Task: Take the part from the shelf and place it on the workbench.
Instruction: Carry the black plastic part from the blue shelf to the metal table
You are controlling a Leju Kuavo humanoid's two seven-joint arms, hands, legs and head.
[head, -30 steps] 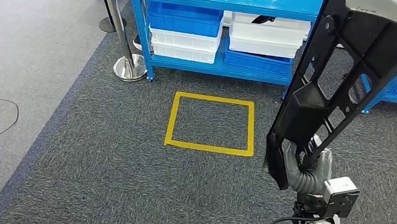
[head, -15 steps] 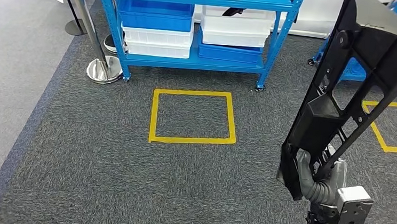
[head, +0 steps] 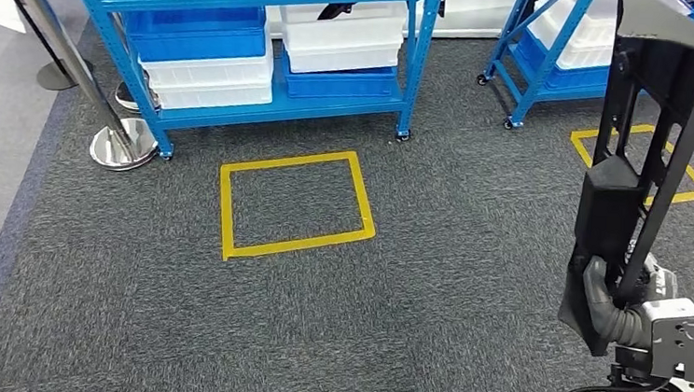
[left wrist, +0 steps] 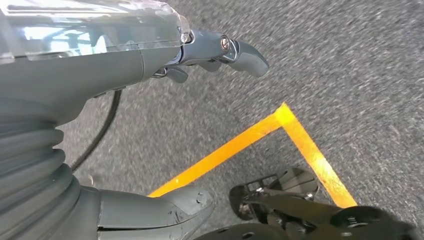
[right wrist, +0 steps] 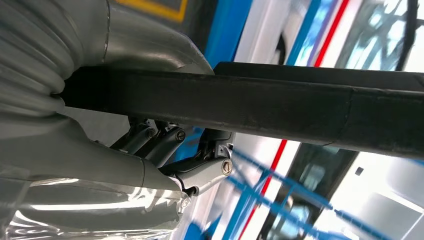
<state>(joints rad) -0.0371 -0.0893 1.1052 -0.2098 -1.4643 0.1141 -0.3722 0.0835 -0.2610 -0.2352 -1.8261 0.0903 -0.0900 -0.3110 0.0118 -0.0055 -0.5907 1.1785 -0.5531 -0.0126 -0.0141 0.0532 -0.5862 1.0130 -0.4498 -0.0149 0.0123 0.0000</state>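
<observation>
R hand [head: 617,306] wrapped round the low end of the part [head: 644,154], fingers [right wrist: 165,145] curled under the black bar, thumb over it. The part is a long black frame w/ cut-outs, held near upright, far end up at the top right of the head view. It's off the shelf already and carried out over the carpet [head: 411,285], near right of the scene.

L hand [left wrist: 150,65] hangs by the body over the floor, holding nothing, fingers loosely apart, above a strip of yellow tape [left wrist: 240,145].

Further out: yellow square [head: 294,203] on the carpet centre-left, blue shelf [head: 243,47] w/ white and blue bins behind it at far left, a second blue rack [head: 560,54] far right, chrome post [head: 64,52] far left. Workbench not seen from here.

Risks, as I judge them:
- Grip is at one end only, so most of the length is above the hand. Any sway while walking or turning could lever the part in the fingers and tip or drop it.
- Tall top end could clip the rack far right if the robot turns close to it.
- Part blocks much of the right side of the head view, poss. hiding obstacles.
</observation>
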